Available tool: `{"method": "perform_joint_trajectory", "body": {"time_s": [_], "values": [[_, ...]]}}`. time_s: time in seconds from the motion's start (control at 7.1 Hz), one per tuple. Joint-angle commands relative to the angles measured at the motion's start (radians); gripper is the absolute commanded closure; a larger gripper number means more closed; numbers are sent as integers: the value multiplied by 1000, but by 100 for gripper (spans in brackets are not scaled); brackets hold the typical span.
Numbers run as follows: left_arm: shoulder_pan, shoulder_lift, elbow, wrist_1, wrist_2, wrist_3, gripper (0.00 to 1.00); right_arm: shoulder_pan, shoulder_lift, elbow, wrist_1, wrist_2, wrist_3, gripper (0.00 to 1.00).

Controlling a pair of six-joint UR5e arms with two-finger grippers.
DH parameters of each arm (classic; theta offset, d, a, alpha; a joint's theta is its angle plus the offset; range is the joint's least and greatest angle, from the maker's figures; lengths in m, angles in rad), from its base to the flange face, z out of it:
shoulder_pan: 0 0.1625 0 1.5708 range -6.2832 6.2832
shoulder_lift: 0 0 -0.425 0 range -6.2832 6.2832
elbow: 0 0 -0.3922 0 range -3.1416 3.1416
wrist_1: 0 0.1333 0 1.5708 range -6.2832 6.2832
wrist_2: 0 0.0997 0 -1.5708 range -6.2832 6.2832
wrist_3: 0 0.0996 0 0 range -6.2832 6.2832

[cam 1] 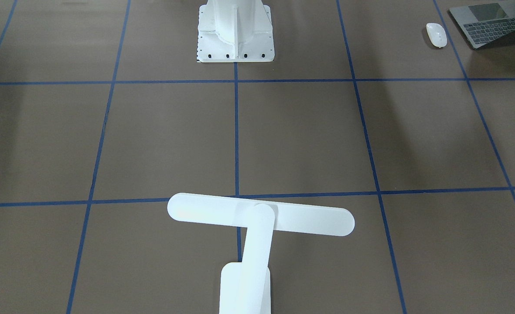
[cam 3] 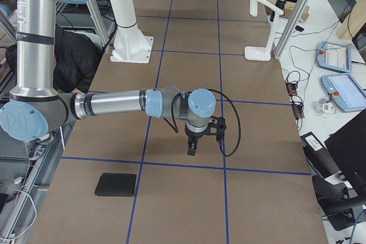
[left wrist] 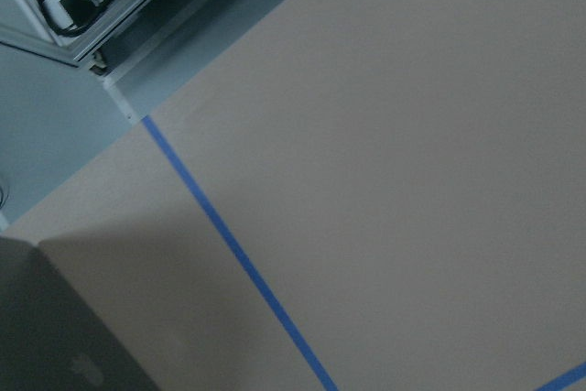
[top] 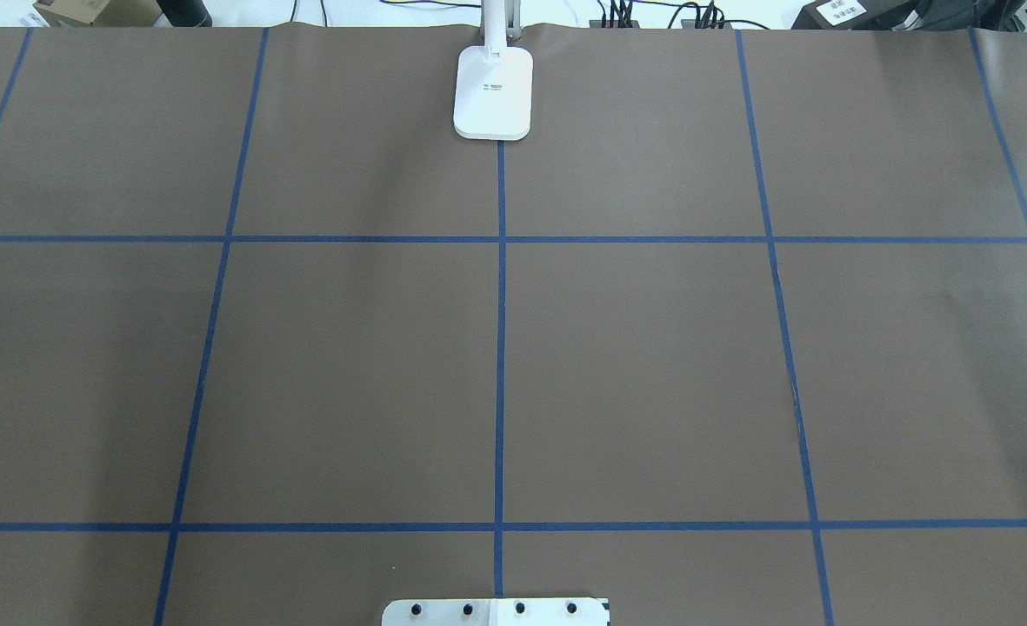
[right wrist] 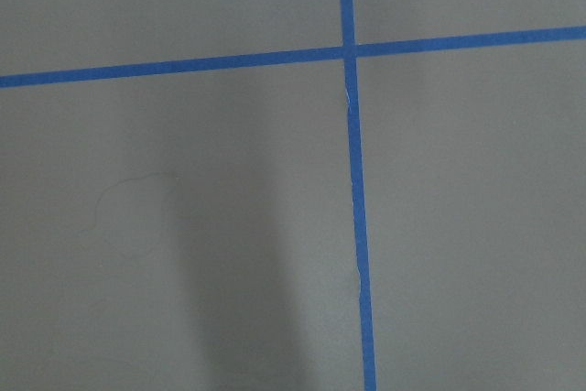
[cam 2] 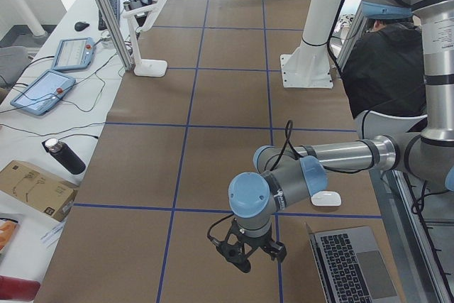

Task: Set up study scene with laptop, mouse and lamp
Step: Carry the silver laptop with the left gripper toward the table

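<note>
The open grey laptop (cam 1: pixel 492 24) sits at the table's corner on my left side, also in the exterior left view (cam 2: pixel 355 267). The white mouse (cam 1: pixel 436 35) lies beside it (cam 2: pixel 326 199). The white lamp (cam 1: pixel 261 213) stands upright at the far edge's middle, its base (top: pixel 493 91) on the centre line. My left gripper (cam 2: pixel 245 264) hangs above the table just beside the laptop; it is open. My right gripper (cam 3: pixel 191 150) hangs over bare table on my right side; it is open. Neither wrist view shows fingers.
The white bolted pedestal (cam 1: pixel 235 35) stands at the near middle. A black mouse pad (cam 3: pixel 116 184) lies near the table's right end. Blue tape lines grid the brown table (top: pixel 652 365). A bottle (cam 2: pixel 64 155) and tablets (cam 2: pixel 42 91) lie on the side desk.
</note>
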Motion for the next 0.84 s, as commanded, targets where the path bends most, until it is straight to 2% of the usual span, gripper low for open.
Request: {"method": "perform_joint_trajectory", "body": {"time_s": [0.0, 0.42, 0.7], "values": [[-78, 32, 68, 8, 4, -81, 0, 1, -9, 12, 0, 28, 2, 1], [-128, 33, 145, 7, 2, -179, 0, 2, -15, 14, 0, 52, -1, 1], [-138, 53, 157, 5, 2, -207, 0, 5, -20, 23, 0, 78, -6, 1]]}}
